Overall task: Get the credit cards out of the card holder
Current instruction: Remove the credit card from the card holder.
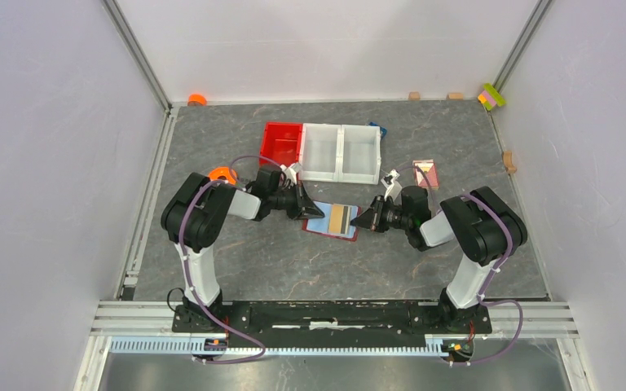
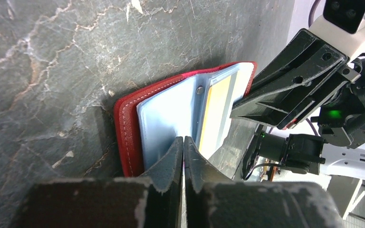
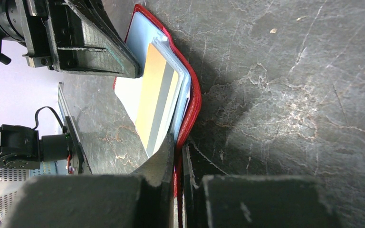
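The dark red card holder (image 1: 332, 220) lies open on the table between both grippers. Its red cover shows in the left wrist view (image 2: 126, 123) and the right wrist view (image 3: 193, 104). A tan-orange card (image 1: 338, 217) sits in a clear sleeve (image 2: 217, 109) (image 3: 152, 95). A pale grey-blue page or card (image 2: 164, 118) fills the left half. The black card is hidden. My left gripper (image 1: 318, 210) (image 2: 184, 142) is shut over the holder's left page, at the sleeves. My right gripper (image 1: 359, 221) (image 3: 178, 147) is shut on the red cover at the right edge.
A bright red bin (image 1: 282, 142) and two white bins (image 1: 341, 152) stand just behind the holder. A pink-and-white patterned card (image 1: 426, 173) lies at the right rear, an orange roll (image 1: 222, 173) by the left arm. Small blocks (image 1: 491, 96) sit at the back wall.
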